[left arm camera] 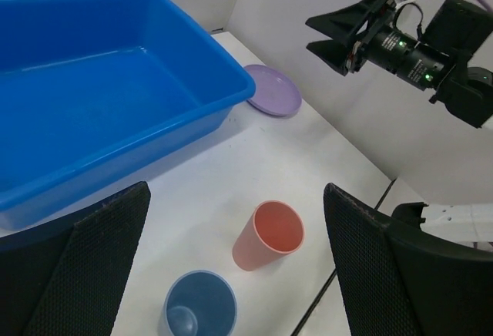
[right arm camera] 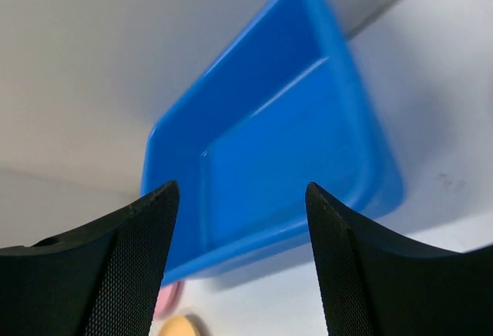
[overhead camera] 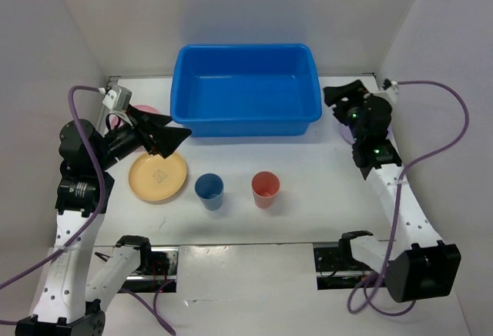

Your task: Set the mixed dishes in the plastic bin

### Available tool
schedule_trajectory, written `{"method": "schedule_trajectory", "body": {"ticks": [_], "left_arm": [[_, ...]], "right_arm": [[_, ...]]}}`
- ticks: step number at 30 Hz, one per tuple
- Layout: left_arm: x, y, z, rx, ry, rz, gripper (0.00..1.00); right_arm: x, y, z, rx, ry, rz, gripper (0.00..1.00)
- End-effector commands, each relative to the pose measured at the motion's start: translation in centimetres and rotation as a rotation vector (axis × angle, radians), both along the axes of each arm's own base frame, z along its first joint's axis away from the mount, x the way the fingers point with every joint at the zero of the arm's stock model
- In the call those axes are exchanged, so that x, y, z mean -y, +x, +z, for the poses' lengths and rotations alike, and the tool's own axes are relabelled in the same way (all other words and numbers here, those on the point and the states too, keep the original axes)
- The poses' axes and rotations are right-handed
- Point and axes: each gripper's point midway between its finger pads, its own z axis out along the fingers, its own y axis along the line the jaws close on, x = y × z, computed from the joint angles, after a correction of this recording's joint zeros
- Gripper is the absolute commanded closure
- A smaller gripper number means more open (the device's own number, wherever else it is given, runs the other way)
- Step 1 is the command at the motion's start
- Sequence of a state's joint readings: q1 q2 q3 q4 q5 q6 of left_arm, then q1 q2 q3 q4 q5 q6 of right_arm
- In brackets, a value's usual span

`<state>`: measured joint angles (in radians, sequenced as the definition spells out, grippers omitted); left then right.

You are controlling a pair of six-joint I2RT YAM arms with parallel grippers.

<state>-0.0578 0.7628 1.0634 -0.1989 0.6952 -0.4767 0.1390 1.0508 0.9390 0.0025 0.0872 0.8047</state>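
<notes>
Left gripper (overhead camera: 177, 139) gapes wide, empty, at the yellow plate's (overhead camera: 158, 176) 1 o'clock. Right gripper (overhead camera: 333, 97) is spread, empty, at the blue bin's (overhead camera: 246, 125) 3 o'clock. Blue cup (overhead camera: 209, 189) and red cup (overhead camera: 265, 188) stand at the bin's 6 o'clock.

Left tool (overhead camera: 176, 142), right tool (overhead camera: 328, 95): both agape, empty.

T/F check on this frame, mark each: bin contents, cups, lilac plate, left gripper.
1. The plastic bin holds no dishes. True.
2. The blue cup and the coral cup both stand upright, mouths up. True.
3. The lilac plate lies inside the bin. False: it lies on the table, outside the bin, by its right end.
4. The left gripper is shut on the yellow plate. False: it is open and holds nothing; the plate lies flat on the table.
</notes>
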Motion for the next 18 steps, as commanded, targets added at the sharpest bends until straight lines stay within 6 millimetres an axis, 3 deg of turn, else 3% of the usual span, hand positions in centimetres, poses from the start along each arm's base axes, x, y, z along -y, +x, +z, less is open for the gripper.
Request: {"method": "schedule_trajectory", "body": {"ticks": [1, 4, 7, 8, 10, 11, 17, 18], "left_arm": [[0.1, -0.9, 2.9, 0.154, 0.02, -0.014, 0.01], [-0.1, -0.7, 2.6, 0.169, 0.027, -0.002, 0.01], [0.4, -0.7, 2.0, 0.164, 0.037, -0.041, 0.01], [0.6, -0.4, 1.6, 0.146, 0.039, -0.056, 0.01], [0.8, 0.0, 1.0, 0.124, 0.041, -0.078, 0.02], [0.9, 0.6, 0.9, 0.11, 0.041, -0.078, 0.05], [1.6, 3.0, -0.7, 0.023, 0.026, -0.125, 0.4], [1.6, 3.4, -1.1, 0.01, 0.026, -0.125, 0.51]], "right_arm": [[3.2, 0.2, 0.4, 0.038, 0.163, 0.029, 0.28], [7.2, 0.1, -2.2, -0.016, 0.201, -0.026, 0.26], [9.7, 0.1, -5.7, -0.1, 0.236, -0.057, 0.23], [11.8, 0.0, -6.4, -0.104, 0.236, -0.094, 0.21], [12.9, -0.1, -9.7, -0.182, 0.283, -0.094, 0.2], [14.3, -0.2, -10.2, -0.187, 0.296, -0.116, 0.19], [15.6, -0.1, -16.6, -0.358, 0.387, -0.195, 0.16], [16.0, -0.4, -17.4, -0.376, 0.404, -0.219, 0.16]]}}
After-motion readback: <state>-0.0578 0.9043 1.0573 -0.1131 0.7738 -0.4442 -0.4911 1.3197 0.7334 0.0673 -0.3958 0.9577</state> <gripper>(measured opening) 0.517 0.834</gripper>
